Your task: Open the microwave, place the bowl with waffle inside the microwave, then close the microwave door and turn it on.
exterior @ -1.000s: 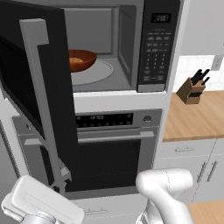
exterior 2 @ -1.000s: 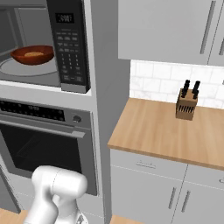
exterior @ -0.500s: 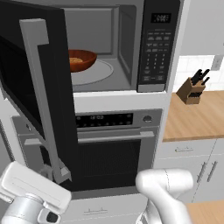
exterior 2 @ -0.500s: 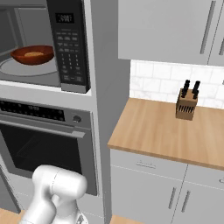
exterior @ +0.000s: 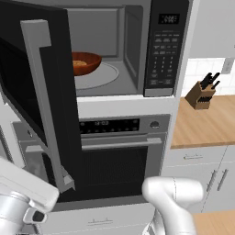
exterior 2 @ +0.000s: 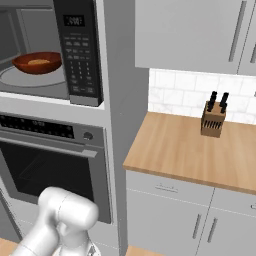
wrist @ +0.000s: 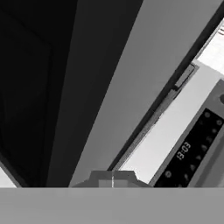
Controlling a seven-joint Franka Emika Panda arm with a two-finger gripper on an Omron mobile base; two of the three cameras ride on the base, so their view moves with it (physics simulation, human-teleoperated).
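The bowl with waffle (exterior: 85, 63) sits inside the microwave (exterior: 120, 50) on the turntable, so closing comes next. The microwave door (exterior: 39, 98) stands swung open to the left, its long grey handle (exterior: 43, 101) running vertically. The tool (wrist: 112, 180), fingers pressed together and holding nothing, sits low, close against the door's outer face; the door lies directly ahead and must be pushed rightward toward the cavity.

bowl with waffle (exterior: 85, 63) in microwave (exterior: 133, 46), oven (exterior: 119, 151) below
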